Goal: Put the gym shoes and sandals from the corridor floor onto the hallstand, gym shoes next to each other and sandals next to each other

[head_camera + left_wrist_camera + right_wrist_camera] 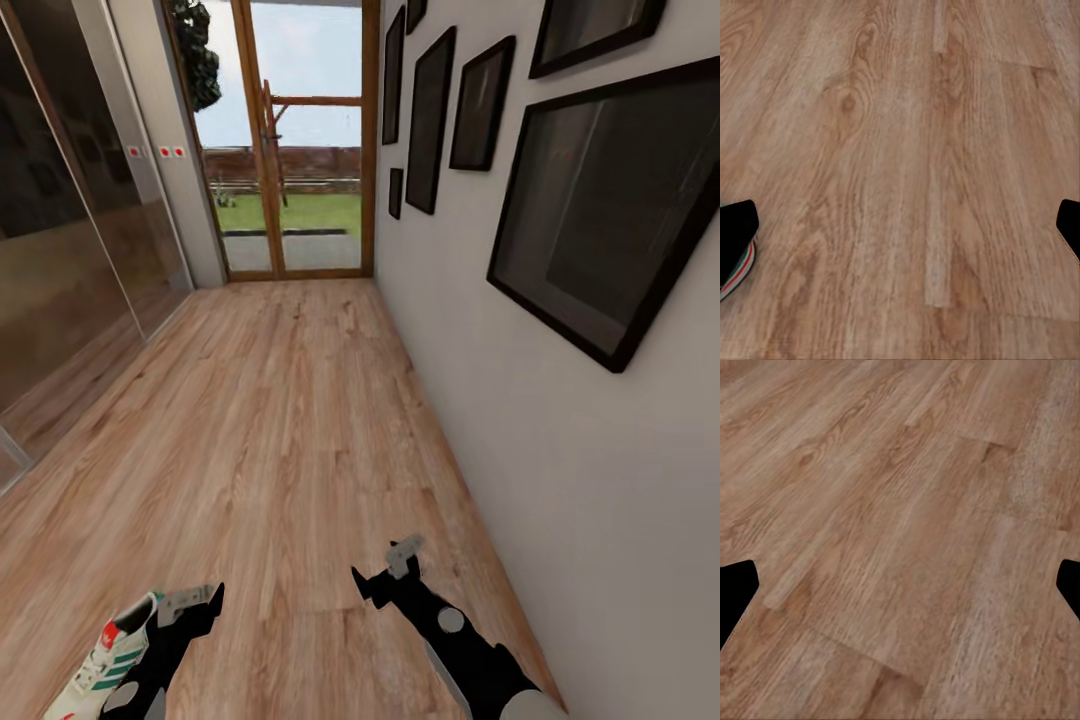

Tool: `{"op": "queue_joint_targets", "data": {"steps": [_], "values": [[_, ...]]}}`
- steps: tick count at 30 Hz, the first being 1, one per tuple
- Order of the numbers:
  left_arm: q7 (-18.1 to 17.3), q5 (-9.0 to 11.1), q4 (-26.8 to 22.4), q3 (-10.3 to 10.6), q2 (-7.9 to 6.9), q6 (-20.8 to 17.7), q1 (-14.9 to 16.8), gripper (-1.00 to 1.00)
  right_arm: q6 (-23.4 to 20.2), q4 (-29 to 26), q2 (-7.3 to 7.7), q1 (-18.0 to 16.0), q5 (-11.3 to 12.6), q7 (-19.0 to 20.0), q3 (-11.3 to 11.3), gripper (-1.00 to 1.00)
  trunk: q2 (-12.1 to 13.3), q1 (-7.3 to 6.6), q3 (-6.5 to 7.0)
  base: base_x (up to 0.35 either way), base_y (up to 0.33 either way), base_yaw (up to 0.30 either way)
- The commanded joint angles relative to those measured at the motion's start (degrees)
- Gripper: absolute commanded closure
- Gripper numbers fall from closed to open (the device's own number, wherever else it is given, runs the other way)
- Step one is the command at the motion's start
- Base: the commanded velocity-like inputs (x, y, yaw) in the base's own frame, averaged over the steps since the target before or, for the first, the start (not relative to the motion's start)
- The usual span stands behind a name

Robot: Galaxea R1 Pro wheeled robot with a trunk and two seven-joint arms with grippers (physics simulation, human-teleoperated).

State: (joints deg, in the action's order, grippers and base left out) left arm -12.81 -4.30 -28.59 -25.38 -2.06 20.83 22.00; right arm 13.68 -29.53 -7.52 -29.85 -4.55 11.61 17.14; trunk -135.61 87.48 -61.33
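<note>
Far left: glass-fronted dark sliding wardrobe panels [70, 230] along the corridor wall, well apart from both arms, not in the way

Bottom left: one white lace-up gym shoe with green side stripes and red-orange tongue patch [105, 665] lying on the light brown wood-grain plank floor [290, 420], toe pointing out of the head view's lower left corner. Just beside it, black left gripper [190, 600], spread wide with nothing between the jaws; green-and-red lining of the same shoe [741, 271] peeking past one fingertip in the left wrist view. Probably just held in a carrying pose near the shoe, not yet around it

Centre: bare planks running up to a wood-framed glass door [300, 150] with garden behind; no obstacle on the floor ahead

Right of centre: black right gripper [385, 570], also spread wide and empty, hanging over bare floor close to the white wall [520, 450]. Row of black-framed pictures [600, 200] higher up, clear of arm reach

Other shoe, sandals, rack: position unknown from here
</note>
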Motion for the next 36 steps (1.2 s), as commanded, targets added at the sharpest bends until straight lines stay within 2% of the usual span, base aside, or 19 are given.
{"op": "queue_joint_targets", "data": {"steps": [1, 7, 25, 36], "values": [[-0.4, -0.4, 0.0, -0.5, 0.05, 0.2, 0.1, -1.0, -0.5, 0.0, -0.24, 0.0, -0.7, 0.0, -0.1, -1.0, 0.0, 0.02, -0.05, 0.341, -0.001, 0.0], [-0.4, -0.4, -0.1, -0.6, 0.05, 0.2, 0.1, -1.0, -3.1, 0.0, -0.98, 0.0, -1.5, 0.1, -0.1, -1.0, 0.0, 0.02, -0.05, 0.341, 0.0, 0.0], [-0.5, -0.4, -0.3, -0.5, 0.13, 0.4, 0.1, -1.0, -3.5, -1.9, -1.02, 0.0, -1.6, 0.1, -0.2, -1.0, 0.0, 0.02, -0.05, 0.341, 0.0, 0.004], [-0.5, -0.4, -0.4, -0.6, 0.05, 0.4, 0.1, -1.0, -3.5, -2.1, -1.01, 0.0, -1.6, 0.1, -0.3, -1.0, 0.0, 0.02, -0.05, 0.341, 0.0, 0.202]]}}
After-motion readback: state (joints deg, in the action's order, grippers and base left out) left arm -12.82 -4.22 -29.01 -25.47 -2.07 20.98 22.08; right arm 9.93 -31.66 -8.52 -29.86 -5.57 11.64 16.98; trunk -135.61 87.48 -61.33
